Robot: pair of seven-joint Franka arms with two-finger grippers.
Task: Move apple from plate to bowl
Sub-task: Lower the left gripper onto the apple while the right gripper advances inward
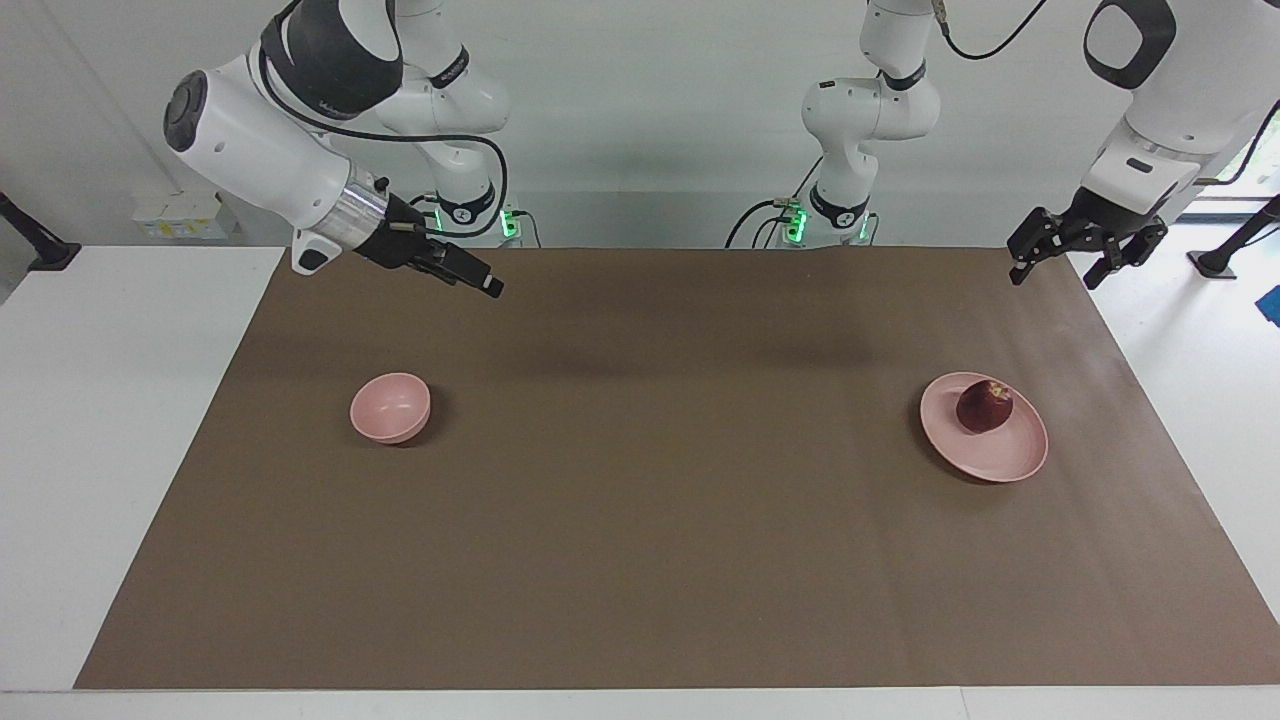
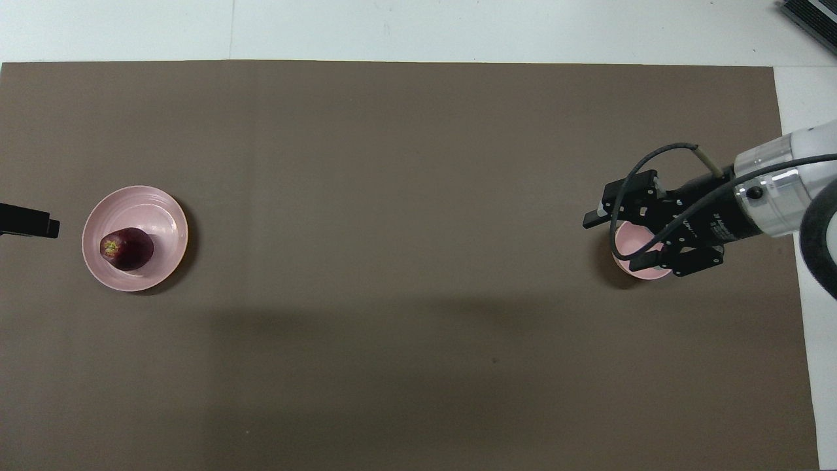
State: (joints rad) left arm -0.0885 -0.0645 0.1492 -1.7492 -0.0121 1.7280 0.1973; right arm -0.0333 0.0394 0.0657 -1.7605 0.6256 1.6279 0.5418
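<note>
The dark red apple point(image 1: 985, 406) point(image 2: 127, 248) lies on the pale pink plate point(image 1: 1000, 452) point(image 2: 157, 212) toward the left arm's end of the table. The small pink bowl point(image 1: 390, 407) point(image 2: 631, 241) stands empty toward the right arm's end. My left gripper point(image 1: 1058, 272) is open and empty, raised over the mat's left edge, apart from the plate; only one fingertip point(image 2: 47, 227) of it shows in the overhead view. My right gripper point(image 1: 488, 284) point(image 2: 613, 243) is open and empty, raised in the air. From above it covers part of the bowl without touching it.
A brown mat point(image 1: 640, 520) point(image 2: 405, 196) covers the table, with white table surface point(image 1: 100, 400) at both ends. The arm bases with green lights point(image 1: 510, 222) stand at the mat's edge by the robots.
</note>
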